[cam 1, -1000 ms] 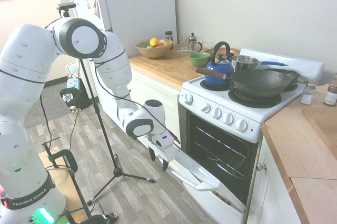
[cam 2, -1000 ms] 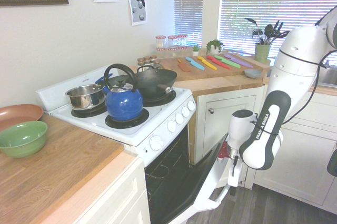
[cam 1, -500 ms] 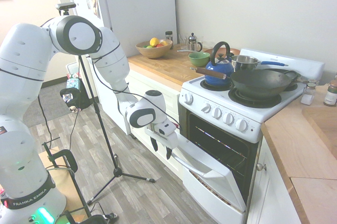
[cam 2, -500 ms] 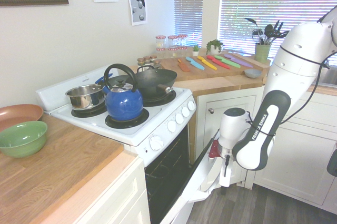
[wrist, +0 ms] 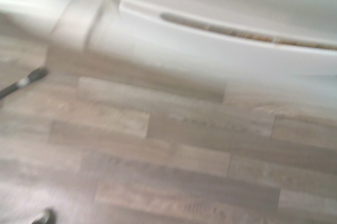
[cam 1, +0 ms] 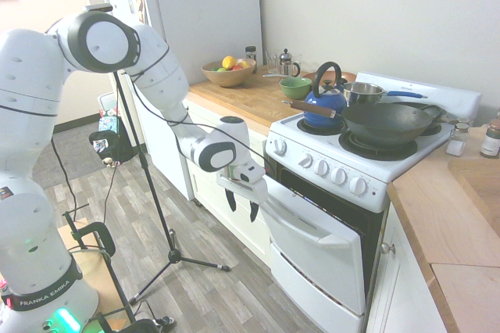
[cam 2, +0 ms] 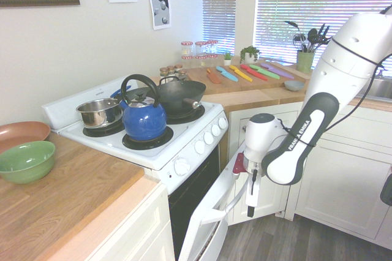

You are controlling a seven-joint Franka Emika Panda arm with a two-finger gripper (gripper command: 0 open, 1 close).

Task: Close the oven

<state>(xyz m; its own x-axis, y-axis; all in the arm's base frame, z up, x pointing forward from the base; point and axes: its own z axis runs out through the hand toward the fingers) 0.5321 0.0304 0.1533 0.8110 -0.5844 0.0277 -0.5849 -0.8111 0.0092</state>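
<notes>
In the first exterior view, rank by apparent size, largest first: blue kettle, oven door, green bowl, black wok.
1. Oven door
2. Black wok
3. Blue kettle
4. Green bowl

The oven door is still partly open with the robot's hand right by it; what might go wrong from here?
The gripper is at the door's upper corner, its fingers apart and not around the handle, so it could slip off and leave the door ajar. A hard shove might jolt the range, perhaps shifting the wok or the blue kettle on its burners.
</notes>
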